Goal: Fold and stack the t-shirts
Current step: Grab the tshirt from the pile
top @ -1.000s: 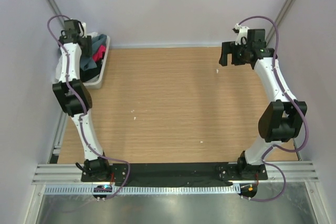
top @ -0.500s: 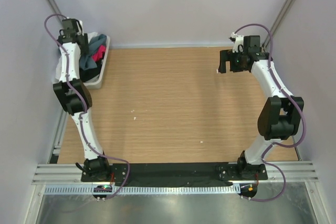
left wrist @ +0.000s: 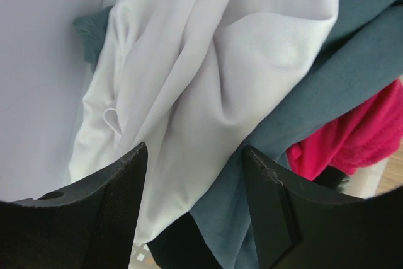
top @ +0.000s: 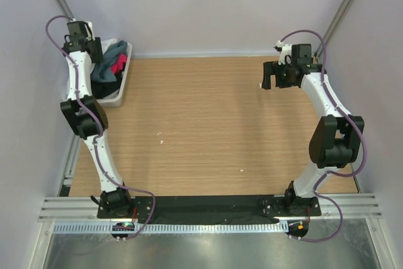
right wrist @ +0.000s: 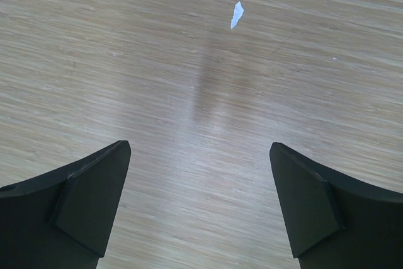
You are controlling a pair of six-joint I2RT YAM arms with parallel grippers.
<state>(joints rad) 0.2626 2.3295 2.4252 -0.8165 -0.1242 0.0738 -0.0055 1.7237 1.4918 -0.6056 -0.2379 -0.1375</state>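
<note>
The t-shirts lie crumpled in a white basket (top: 118, 94) at the table's far left. In the left wrist view a white shirt (left wrist: 208, 61) lies on top, with a grey-teal one (left wrist: 352, 61) to its right, a pink-red one (left wrist: 359, 137) beyond that and a black one (left wrist: 167, 247) underneath. The pink-red shirt (top: 118, 64) and the grey-teal shirt (top: 102, 74) also show from above. My left gripper (left wrist: 195, 162) is open just above the pile, its fingers astride white and teal cloth; from above it (top: 91, 48) sits over the basket's far end. My right gripper (right wrist: 200, 149) is open and empty above bare wood, at the far right (top: 269, 75).
A small white scrap (right wrist: 237, 14) lies on the wooden table just ahead of the right gripper. Two more specks lie mid-table (top: 160, 135) and nearer the front (top: 242, 170). Walls and metal frame posts close in the left, back and right sides.
My left wrist has moved left and back over the basket, uncovering more of the shirts from above. My right gripper lowered a little, then held still.
</note>
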